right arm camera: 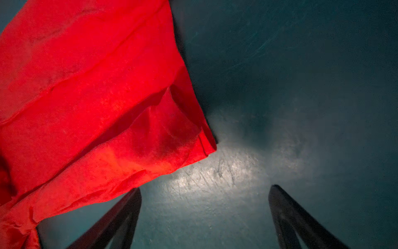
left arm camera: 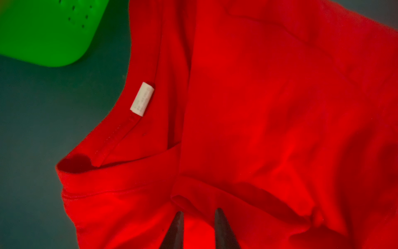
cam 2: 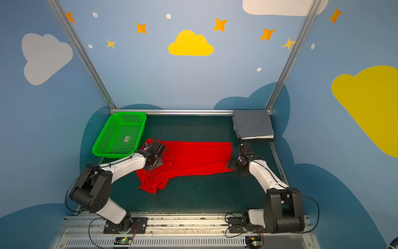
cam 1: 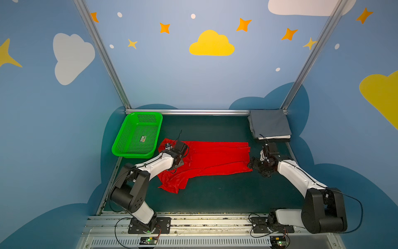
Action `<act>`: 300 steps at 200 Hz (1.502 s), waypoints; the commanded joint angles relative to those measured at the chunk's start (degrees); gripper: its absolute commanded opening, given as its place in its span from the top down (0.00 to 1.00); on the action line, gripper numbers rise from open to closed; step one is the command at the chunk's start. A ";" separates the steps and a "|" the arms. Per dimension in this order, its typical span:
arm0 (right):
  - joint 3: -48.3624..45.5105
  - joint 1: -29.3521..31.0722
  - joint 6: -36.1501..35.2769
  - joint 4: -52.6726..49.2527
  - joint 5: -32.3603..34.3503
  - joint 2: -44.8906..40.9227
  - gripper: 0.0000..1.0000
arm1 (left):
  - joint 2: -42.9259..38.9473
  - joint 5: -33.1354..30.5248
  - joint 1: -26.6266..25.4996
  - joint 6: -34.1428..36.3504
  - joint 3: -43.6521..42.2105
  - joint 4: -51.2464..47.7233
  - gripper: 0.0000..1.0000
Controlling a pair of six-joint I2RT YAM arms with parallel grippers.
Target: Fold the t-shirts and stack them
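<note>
The near half of the surface (cam 1: 226,194) lies only partly bare. The red t-shirt (cam 1: 215,157) spans the middle. Far left, the green basket (cam 1: 133,154) blocks the corner, just beside the shirt's collar end; far right, the stack of folded shirts (cam 1: 269,124) fills the corner against the rail (cam 1: 189,111). Between basket and stack runs a bare far strip. The right gripper (right arm camera: 205,188), jaws wide, hangs over bare surface just beside the shirt's right edge.

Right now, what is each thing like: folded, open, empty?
Red t-shirt: spread out, wrinkled, only partly folded.
Pile of shirts: folded and stacked, grey on top.
Basket: upright, empty but for a small sticker.
Left claw: open a little, over the red t-shirt.
Right claw: wide open, holding nothing.
</note>
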 commanded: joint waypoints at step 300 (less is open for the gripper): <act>1.09 -0.52 -0.63 -0.51 0.03 2.46 0.10 | -8.01 -0.40 -3.74 -4.49 -8.61 5.09 0.96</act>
